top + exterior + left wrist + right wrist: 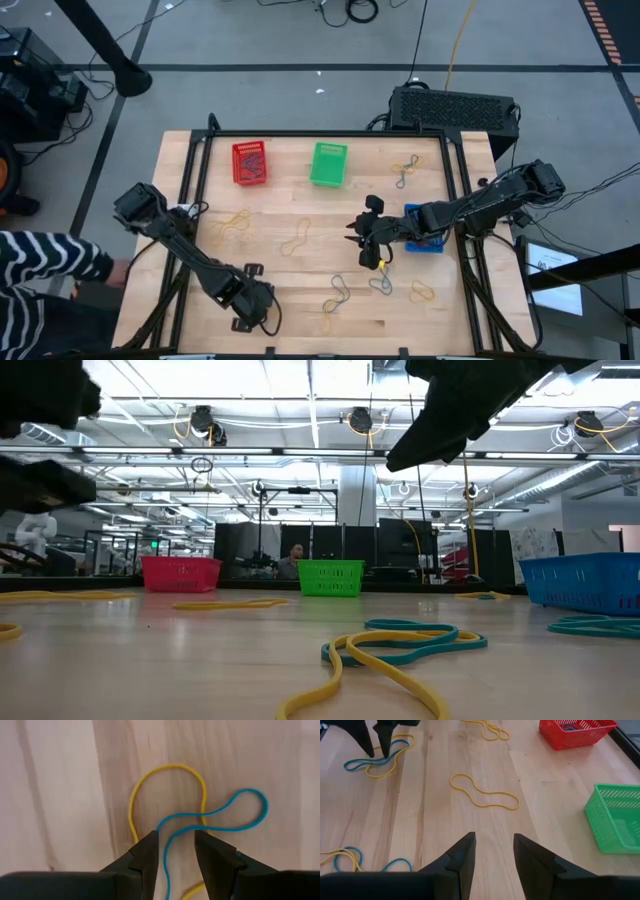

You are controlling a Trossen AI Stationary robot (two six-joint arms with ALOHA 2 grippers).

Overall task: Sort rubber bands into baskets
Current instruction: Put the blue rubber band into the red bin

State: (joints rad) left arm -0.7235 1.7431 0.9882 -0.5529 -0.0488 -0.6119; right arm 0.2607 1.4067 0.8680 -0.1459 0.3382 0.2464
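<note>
The left tool (175,855) is hanging low over the near part of the table (300,290), its two fingers parted with a blue band (215,817) running up between them; the fingers are not clenched on it, though whether a fingertip is grazing the loop is hard to say from the wrist view. That blue band is lying across a yellow band (150,785), the two tangled together on the wood.

The right tool (492,852) is hovering above the middle of the table, released and grasping nothing, pointing toward a lone yellow loop (484,791) lying flat ahead of it.

The red basket (250,162) and the green basket (328,163) are sitting side by side along the far edge, apart from each other. The blue basket (428,243) is sitting on the right side, partly under the right arm. More yellow loops (232,222) are lying near the left arm, and another mixed pair (404,170) is resting toward the far right corner.

A person's striped sleeve (50,258) is showing at the left edge, beside the table.
</note>
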